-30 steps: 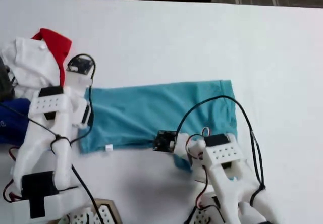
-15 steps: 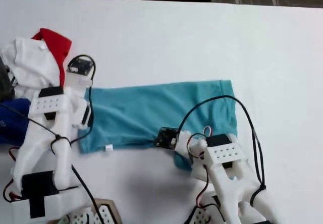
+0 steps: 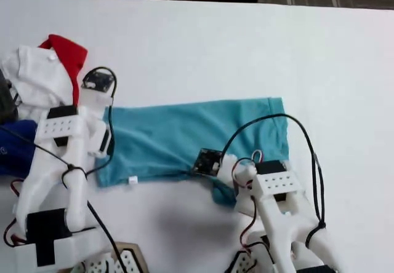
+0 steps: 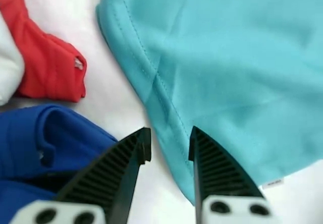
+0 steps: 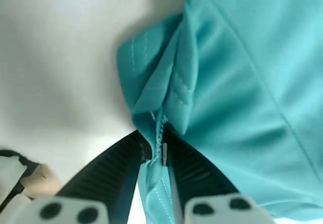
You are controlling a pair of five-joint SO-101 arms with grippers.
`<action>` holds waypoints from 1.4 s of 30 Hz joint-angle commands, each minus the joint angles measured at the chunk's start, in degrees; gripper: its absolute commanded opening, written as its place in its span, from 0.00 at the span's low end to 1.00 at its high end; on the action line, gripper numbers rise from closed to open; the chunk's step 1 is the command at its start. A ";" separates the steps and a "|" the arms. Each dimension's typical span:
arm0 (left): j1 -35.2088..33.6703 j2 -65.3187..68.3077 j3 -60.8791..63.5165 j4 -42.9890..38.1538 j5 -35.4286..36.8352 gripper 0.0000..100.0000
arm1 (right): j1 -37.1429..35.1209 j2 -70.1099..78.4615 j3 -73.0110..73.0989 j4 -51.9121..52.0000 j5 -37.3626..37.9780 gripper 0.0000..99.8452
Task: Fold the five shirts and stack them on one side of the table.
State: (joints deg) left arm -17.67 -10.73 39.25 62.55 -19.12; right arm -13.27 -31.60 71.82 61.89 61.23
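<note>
1. While the teal shirt (image 3: 191,134) lies spread as a long band across the middle of the white surface (image 3: 246,45), nearer the arms' edge than the far edge, one part of its near hem is bunched into a small fold.
2. Right claw (image 5: 157,146): closed tight on that bunched hem, with the stitched teal fold pinched between its two black fingers (image 5: 111,168). The rest of the shirt spreads away beyond the tips.
3. Left claw (image 4: 169,143): parted by a narrow gap and holding nothing. It hangs over the end of the teal shirt that points to the left edge, one finger above the hem and the other above bare surface just beside it.
4. Red shirt (image 3: 68,55), white shirt (image 3: 34,82) and blue shirt (image 3: 12,147): crumpled and unfolded at the left edge of the surface. Red and white touch each other on the far side of the heap, and blue lies on the near side.
5. Blue shirt and teal hem: near each other but apart, with a strip of bare surface between them.
</note>
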 commanded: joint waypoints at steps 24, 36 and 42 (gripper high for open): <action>-0.09 -2.20 -0.31 -0.09 -0.09 0.15 | 0.66 5.67 -32.53 12.18 7.21 0.02; -0.09 -2.11 -0.22 0.18 -0.09 0.15 | 0.66 37.58 -64.18 17.01 7.82 0.02; 0.00 -2.11 -0.22 0.09 -0.09 0.15 | 3.82 49.63 -79.65 19.65 10.11 0.02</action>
State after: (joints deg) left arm -17.67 -10.73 39.25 62.55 -19.12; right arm -11.60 14.11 0.44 80.62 70.73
